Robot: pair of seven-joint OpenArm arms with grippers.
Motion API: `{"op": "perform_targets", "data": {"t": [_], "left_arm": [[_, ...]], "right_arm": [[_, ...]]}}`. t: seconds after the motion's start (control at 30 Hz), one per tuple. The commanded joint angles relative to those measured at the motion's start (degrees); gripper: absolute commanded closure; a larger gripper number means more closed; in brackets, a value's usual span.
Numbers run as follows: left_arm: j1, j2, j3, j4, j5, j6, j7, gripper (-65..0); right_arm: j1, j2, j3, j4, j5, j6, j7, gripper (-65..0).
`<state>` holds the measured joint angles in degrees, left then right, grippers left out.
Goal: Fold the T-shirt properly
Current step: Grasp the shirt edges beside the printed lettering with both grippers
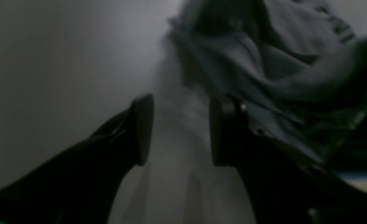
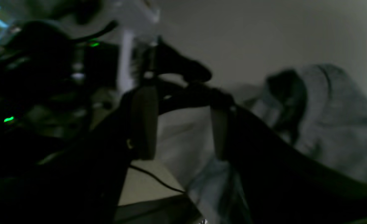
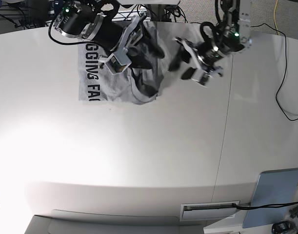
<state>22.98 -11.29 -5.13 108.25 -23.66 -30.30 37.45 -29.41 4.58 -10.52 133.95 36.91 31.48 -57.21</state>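
T-shirt [image 3: 95, 78] heather grey, bold black block lettering on the flat face; crumpled part reads darker grey in the folds. Table [image 3: 139, 161] plain white, faint grey seam lines. Left gripper [image 3: 185, 66] black fingers, silver-grey bracket parts. Right gripper [image 3: 141, 41] black, with a white-grey housing. Both arms black, small green lights. Yellow cable [image 3: 275, 17] at the far edge, black cable [image 3: 285, 73] beside it. Pale blue-grey panel [image 3: 278, 195] at the near corner.

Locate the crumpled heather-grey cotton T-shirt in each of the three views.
Left wrist: heather-grey cotton T-shirt bunched upper right.
Right wrist: right side, beyond the jaws.
Base: upper left, part flat, part bunched.
Shared landmark: white table, also at and.
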Motion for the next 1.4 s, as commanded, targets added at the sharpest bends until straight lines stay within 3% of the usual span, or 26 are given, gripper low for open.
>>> {"op": "perform_targets", "data": {"t": [0.0,0.17,0.37,0.5,0.6,0.77,0.93,1.0,1.03,1.13,1.27,1.37], "left_arm": [[-0.1,-0.2,-1.1,1.3,-1.9,-0.7,-1.0,-30.1],[-0.1,-0.2,-4.5,1.3,-8.9,-3.7,1.5,-30.1],[-0.1,-0.2,-4.5,1.3,-9.4,-3.7,1.7,-30.1],[-0.1,-0.2,-4.5,1.3,-9.4,-3.7,1.7,-30.0],[-0.1,-0.2,-4.5,1.3,-9.4,-3.7,1.7,-30.1],[-0.1,-0.2,-4.5,1.3,-9.4,-3.7,1.7,-30.0],[-0.1,-0.2,-4.5,1.3,-9.5,-4.5,1.7,-30.0],[-0.1,-0.2,-4.5,1.3,-10.7,-7.5,2.0,-25.6],[-0.1,-0.2,-4.5,1.3,-11.8,-9.7,2.3,-20.5],[-0.2,-0.2,-4.2,1.4,-18.9,-9.7,7.0,-0.6],[-0.2,-0.2,-1.6,1.4,-26.9,-9.7,15.1,0.0],[-0.2,-0.2,3.7,1.3,-27.5,-9.7,17.1,0.0]], "right_arm": [[-0.1,0.0,0.2,1.0,0.9,0.3,1.2,-27.4],[-0.1,0.0,4.3,1.0,-7.9,-0.2,-0.5,-27.4],[-0.1,0.0,8.1,1.0,-15.6,-2.9,-4.1,-27.3],[-0.1,0.0,10.4,1.0,-21.1,-8.3,-4.0,-27.3],[-0.3,0.0,11.9,1.0,-20.7,-10.1,-6.9,-27.3],[-4.6,0.0,6.3,1.0,-11.3,-8.8,-8.6,-27.3],[-4.5,0.0,-0.6,1.0,-14.3,-8.4,-6.7,-27.3],[-3.2,0.0,-0.5,1.0,-18.3,-8.7,-5.0,-27.3],[-2.3,0.0,-0.1,1.0,-20.6,-9.4,-4.6,-27.3],[0.0,0.0,2.8,1.0,-27.2,-11.6,-4.2,-25.0],[0.9,0.0,9.2,1.0,-28.7,-11.5,-1.4,-16.9],[1.0,0.0,13.9,1.0,-29.5,-9.8,1.2,-13.5]]}}
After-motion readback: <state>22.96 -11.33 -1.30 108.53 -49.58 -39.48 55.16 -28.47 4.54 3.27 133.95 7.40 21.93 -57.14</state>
